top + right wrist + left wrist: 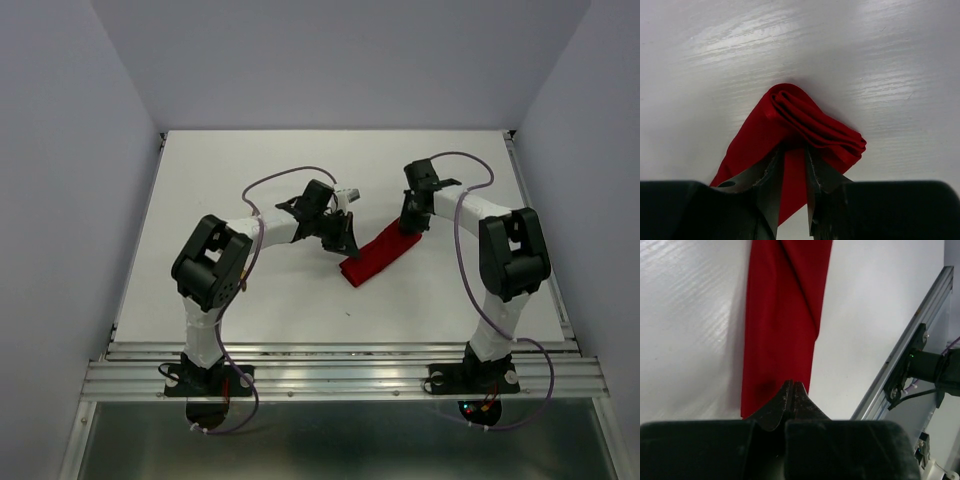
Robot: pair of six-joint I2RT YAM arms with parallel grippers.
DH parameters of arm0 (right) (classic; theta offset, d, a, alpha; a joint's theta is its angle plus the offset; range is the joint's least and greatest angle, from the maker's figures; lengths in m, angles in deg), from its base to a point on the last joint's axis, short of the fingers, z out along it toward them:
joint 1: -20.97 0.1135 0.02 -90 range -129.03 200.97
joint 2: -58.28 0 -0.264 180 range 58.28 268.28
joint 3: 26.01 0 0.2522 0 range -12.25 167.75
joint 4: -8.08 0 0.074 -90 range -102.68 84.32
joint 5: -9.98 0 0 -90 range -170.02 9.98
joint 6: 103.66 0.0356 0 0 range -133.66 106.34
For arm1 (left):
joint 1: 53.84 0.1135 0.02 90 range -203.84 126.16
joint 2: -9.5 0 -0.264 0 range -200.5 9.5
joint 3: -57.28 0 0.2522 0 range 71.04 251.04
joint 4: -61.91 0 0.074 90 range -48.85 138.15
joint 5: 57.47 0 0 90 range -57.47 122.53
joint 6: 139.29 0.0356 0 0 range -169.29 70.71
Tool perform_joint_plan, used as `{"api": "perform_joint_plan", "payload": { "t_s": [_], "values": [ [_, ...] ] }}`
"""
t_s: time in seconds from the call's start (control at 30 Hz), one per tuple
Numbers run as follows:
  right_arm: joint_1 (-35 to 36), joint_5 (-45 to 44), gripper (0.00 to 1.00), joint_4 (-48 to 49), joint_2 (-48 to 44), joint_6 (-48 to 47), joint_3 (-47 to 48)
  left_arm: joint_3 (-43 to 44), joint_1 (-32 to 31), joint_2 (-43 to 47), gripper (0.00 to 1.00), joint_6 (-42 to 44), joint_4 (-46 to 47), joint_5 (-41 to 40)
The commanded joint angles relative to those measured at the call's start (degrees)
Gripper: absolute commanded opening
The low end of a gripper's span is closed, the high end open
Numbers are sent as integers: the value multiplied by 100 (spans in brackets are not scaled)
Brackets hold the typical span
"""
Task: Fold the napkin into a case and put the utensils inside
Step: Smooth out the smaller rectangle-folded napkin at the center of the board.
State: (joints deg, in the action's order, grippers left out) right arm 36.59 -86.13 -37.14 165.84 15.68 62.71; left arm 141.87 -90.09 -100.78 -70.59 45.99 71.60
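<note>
Red cloth, the napkin [380, 255], lies folded into a narrow strip about the middle of the tabletop [220, 170], slanting from its near end toward the far right corner. The left end effector [347, 243] sits at the near end, closed tight. The right end effector [410, 225] is clamped on the bunched far end.

The folds look loose and nothing pins them, so an uneven pull between the two ends would likely drag the layers apart and undo the strip. The left hold seems slight, close to the hem, and the cloth could slip free on a lift.

Only the overhead view shows both arms and the strip's slant. The left wrist view shows the fingertips [785, 400] meeting over the hem and a diagonal fold line up the strip, with no cloth caught between them. The right wrist view shows stacked layers humped up beyond the fingers [767, 175], with red cloth between them. Part of a utensil appears beside the left arm in the overhead view.
</note>
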Motion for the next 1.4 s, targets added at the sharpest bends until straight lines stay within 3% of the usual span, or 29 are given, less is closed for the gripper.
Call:
{"api": "perform_joint_plan", "payload": {
  "t_s": [0.0, 0.4, 0.53, 0.8, 0.93, 1.1, 1.37],
  "values": [
    [-15, -119, 28, 176, 159, -148, 168, -8, 30, -204, 0, 29, 224, -215],
    [-15, -75, 29, 316, 204, -122, -34, -262, 39, -117, 0, -59, 224, -646],
    [-15, 846, 29, 247, -16, -332, 159, -166, -22, 225, 0, 47, 224, -294],
    [-15, 1620, 31, 211, -640, -253, 212, 343, -49, 937, 0, 362, -741, -1005],
    [-15, 1438, 31, 193, -816, -271, 37, 555, -49, 1122, 0, 364, -1077, -1112],
    [-15, 911, 30, 202, -694, -201, -139, 660, -723, 966, 0, -40, -1059, -1366],
    [-15, 374, 31, 176, -298, -218, -78, 230, -998, 332, 0, -692, -444, -1428]
  ]
}}
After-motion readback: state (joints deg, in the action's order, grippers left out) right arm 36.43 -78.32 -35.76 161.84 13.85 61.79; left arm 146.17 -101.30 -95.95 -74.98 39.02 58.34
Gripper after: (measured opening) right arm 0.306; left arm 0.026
